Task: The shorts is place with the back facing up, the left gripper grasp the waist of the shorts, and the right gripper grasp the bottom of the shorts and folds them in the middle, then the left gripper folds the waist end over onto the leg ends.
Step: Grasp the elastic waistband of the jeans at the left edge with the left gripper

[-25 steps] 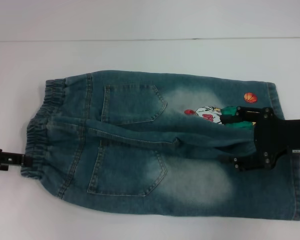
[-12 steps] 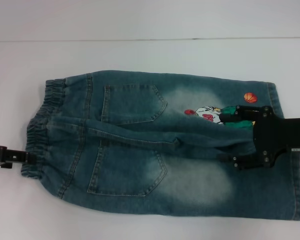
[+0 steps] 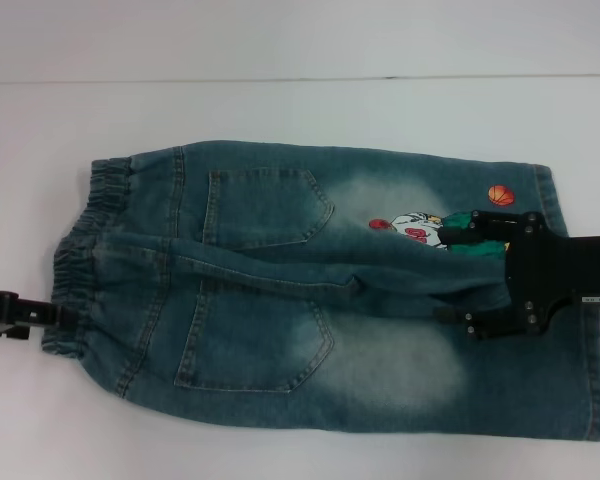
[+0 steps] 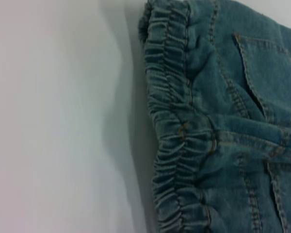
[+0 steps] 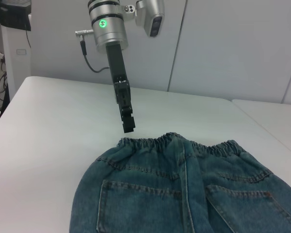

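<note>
The blue denim shorts (image 3: 280, 300) lie flat on the white table, back pockets up. The waist of the shorts (image 3: 80, 260) is at the left and the leg hems (image 3: 592, 380) are at the right. My left gripper (image 3: 52, 318) sits at the near corner of the waistband (image 4: 179, 145). In the right wrist view the left gripper (image 5: 129, 127) hangs just above the table, right beside the waistband (image 5: 184, 143). My right gripper (image 3: 462, 274) hovers open over the legs, its fingers spread on either side of the centre fold, next to the cartoon print (image 3: 415, 228).
The white table (image 3: 280, 110) runs to a far edge with a second white table behind it. An orange basketball print (image 3: 500, 195) marks the far leg. The right wrist view shows a second white table (image 5: 276, 116) beyond the waist.
The left gripper has crept slightly toward the waistband. The right gripper has shifted very little over the legs. The shorts have not moved.
</note>
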Controlling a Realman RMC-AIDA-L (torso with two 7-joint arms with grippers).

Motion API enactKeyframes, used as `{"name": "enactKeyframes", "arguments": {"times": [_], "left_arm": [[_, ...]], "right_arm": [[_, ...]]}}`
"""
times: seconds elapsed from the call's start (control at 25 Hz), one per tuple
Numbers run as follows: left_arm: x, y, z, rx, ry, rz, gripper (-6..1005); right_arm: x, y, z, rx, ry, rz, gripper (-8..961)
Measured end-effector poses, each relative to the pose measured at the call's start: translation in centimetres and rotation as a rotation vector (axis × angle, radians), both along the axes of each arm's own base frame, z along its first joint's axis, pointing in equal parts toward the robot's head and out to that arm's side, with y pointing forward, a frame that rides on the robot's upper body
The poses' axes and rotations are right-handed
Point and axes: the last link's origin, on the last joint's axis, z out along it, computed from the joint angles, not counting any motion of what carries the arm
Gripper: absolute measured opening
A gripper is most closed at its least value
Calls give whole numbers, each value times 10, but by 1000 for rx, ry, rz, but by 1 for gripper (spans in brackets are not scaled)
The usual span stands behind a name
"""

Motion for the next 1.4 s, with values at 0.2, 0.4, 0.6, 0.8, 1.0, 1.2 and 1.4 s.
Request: {"name": "enactKeyframes", "arguments": {"times": [0.2, 0.4, 0.6, 0.8, 1.0, 1.2, 1.4], "left_arm": [[0, -1, -3, -23, -1, 13, 872], [0, -1, -3, -22, 0, 14, 872], [1, 0, -4, -25, 5, 11, 872], [1, 0, -6, -33, -2, 12, 872], [2, 1, -7, -36, -5, 11, 872], [2, 2, -8, -35, -5, 11, 872], [3, 2, -8, -37, -3, 11, 872]], "right_arm": [[0, 0, 0, 1, -1, 0, 876], [0, 0, 0, 4, -3, 8, 877], [0, 0, 0, 4, -3, 8, 878], [0, 0, 0, 4, -2, 7, 877], [0, 0, -1, 3, -2, 7, 876], [0, 0, -1, 4, -2, 8, 876], [0, 0, -1, 4, -3, 10, 877]]}}
